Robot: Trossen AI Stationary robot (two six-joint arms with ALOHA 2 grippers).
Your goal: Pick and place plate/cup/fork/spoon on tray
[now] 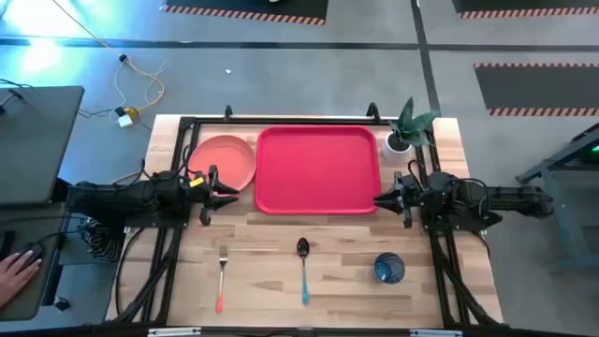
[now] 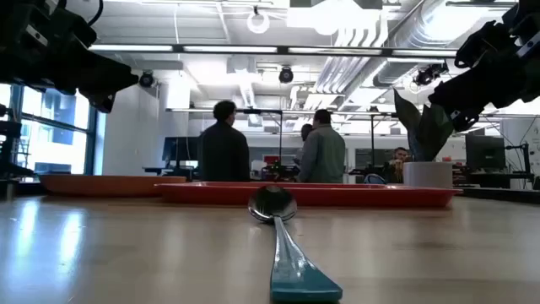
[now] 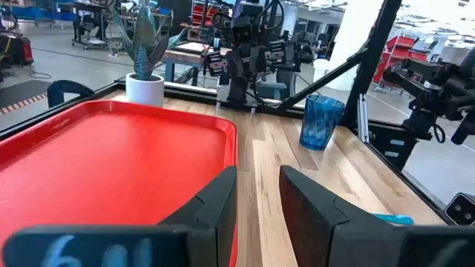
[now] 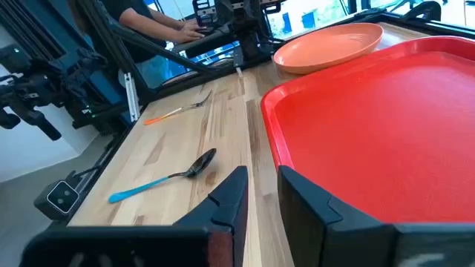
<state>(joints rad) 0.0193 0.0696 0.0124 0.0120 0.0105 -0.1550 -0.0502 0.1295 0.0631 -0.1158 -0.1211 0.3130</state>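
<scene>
- My left gripper (image 1: 227, 190) hovers at the near rim of the round salmon-pink plate (image 1: 225, 159), fingers a little apart and holding nothing.
- That plate lies flat on the wooden table (image 1: 262, 271), just beside the left edge of the large red rectangular plastic tray (image 1: 318, 168). I judge it stiff, light and slick; its shallow raised rim is the only place to pinch.
- The slim fork with silver tines and orange-red handle (image 1: 222, 277) lies toward the front of the table, well apart from the tray. It looks thin and flat, so I would pinch it across the handle.
- The slim spoon with dark shiny bowl and teal-blue handle (image 1: 303, 269) lies near the fork, bowl toward the tray; likely slippery, same grasp.
- The small translucent blue-purple tumbler (image 1: 389, 269) stands upright at front right; light, probably tippy, best taken across its wall.
- My right gripper (image 1: 386, 198) waits at the tray's right near corner, fingers slightly apart, empty.
</scene>
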